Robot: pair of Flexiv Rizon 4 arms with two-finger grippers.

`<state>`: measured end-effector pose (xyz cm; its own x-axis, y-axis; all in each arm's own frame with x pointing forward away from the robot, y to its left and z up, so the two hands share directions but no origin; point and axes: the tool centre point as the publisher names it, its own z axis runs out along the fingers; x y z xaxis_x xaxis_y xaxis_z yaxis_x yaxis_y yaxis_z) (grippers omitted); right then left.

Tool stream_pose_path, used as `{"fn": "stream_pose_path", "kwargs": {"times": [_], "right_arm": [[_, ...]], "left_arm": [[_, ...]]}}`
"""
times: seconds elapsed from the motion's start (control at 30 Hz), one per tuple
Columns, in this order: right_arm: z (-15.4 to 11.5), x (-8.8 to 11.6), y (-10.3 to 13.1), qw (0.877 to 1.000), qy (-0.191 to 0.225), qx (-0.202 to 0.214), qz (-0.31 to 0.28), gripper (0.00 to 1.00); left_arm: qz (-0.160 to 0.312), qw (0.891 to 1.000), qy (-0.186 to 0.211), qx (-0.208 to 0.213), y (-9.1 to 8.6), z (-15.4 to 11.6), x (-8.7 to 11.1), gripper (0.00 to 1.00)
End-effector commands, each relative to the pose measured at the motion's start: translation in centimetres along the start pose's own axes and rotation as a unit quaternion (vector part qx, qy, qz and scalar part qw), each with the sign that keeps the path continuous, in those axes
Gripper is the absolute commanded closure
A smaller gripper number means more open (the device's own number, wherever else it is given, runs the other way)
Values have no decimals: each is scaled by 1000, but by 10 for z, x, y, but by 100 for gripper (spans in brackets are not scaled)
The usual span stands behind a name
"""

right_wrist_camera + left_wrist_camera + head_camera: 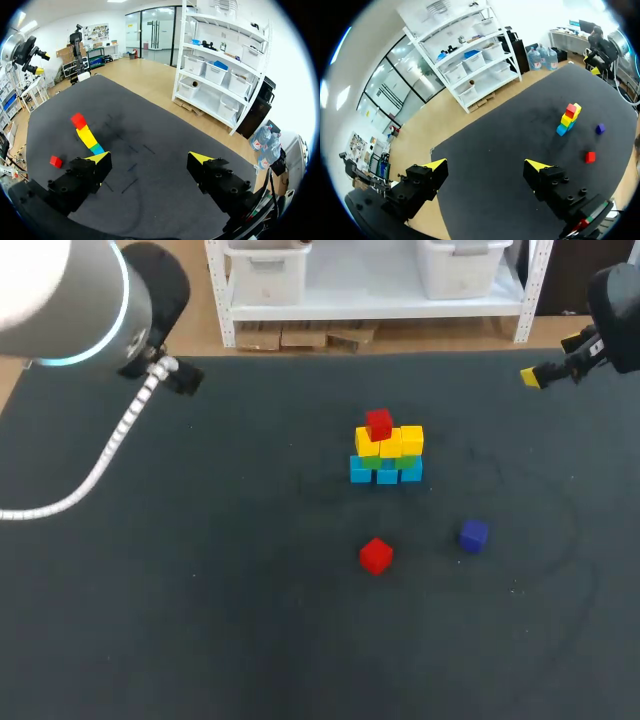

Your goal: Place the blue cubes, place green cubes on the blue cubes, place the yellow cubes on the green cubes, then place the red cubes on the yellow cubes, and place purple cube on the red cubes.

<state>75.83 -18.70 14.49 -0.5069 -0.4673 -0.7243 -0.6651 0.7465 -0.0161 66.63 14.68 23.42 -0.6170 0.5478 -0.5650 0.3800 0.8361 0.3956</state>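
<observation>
A stack stands mid-table: blue cubes (386, 472) at the bottom, green cubes (384, 461) on them, yellow cubes (392, 441) above, and one red cube (378, 424) on top. A second red cube (375, 555) lies loose in front of the stack. The purple cube (473, 535) sits to its right. My left gripper (487, 167) is open and empty near the far left table edge, with the stack (568, 119) far ahead. Over the far right edge, my right gripper (150, 157) is open and empty, with the stack (86, 134) and the loose red cube (56, 161) beyond one finger.
The dark table (200, 590) carries only the stack and the two loose cubes. My left arm (70, 300) with its white cable comes in at the far left corner. My right gripper (551, 360) hangs at the far right edge.
</observation>
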Motion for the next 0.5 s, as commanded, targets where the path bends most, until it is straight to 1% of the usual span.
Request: {"fn": "stream_pose_path", "kwargs": {"times": [0.03,0.17,0.27,0.5], "right_arm": [[0,0,-1,1000,-1,-2,0,0],[0,0,-1,1000,-1,-2,0,0],[0,0,-1,1000,-1,-2,0,0],[0,0,-1,1000,-1,-2,0,0]], "left_arm": [[-12,998,-58,-8,-9,4,10,0],[-23,998,-58,7,-19,16,16,0],[-26,998,-55,13,-22,21,19,0],[-27,997,-71,17,-22,18,14,0]]}}
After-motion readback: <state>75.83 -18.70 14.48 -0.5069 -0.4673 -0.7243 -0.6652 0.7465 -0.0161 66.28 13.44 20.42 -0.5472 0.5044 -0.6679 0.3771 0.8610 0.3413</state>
